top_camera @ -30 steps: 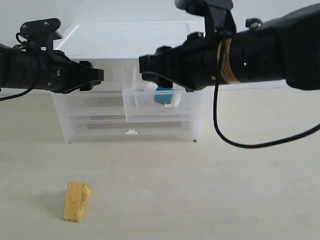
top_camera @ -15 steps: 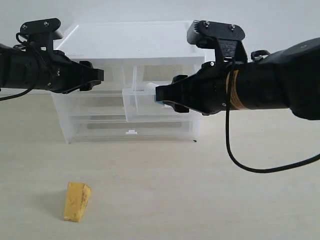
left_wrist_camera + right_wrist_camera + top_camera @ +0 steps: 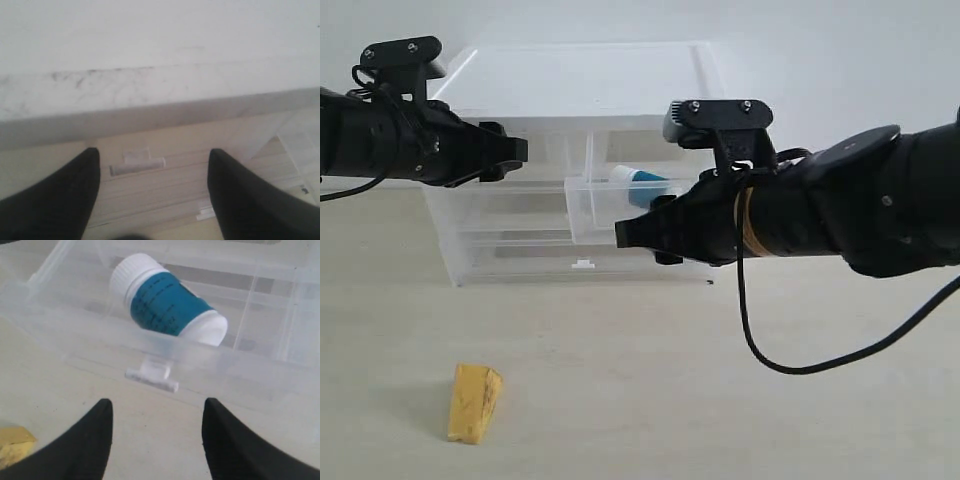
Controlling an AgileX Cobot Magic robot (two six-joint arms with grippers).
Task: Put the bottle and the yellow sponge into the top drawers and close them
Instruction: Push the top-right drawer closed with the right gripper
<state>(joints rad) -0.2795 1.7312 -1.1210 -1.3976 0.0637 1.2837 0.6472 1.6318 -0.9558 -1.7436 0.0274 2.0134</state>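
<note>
The bottle (image 3: 640,180) (image 3: 165,302) lies on its side inside the right top drawer (image 3: 592,212) (image 3: 60,315), which stands pulled out of the cabinet. My right gripper (image 3: 628,236) (image 3: 158,402) is open, low in front of that drawer, just short of its tab handle (image 3: 151,378), holding nothing. The yellow sponge (image 3: 475,402) (image 3: 11,445) lies on the table well in front of the cabinet's left side. The left top drawer (image 3: 545,150) looks pushed in. My left gripper (image 3: 516,152) (image 3: 153,151) is open beside it, empty, facing a white tab handle (image 3: 137,162).
The translucent drawer cabinet (image 3: 580,80) stands at the back of the beige table (image 3: 700,400), with two full-width drawers below; the lowest has a white handle (image 3: 582,264). A black cable (image 3: 770,340) loops down from the right arm.
My right gripper has come down from above the open right drawer and backed out to its front. The bottle stays in the drawer. The left arm and the sponge have not moved.
</note>
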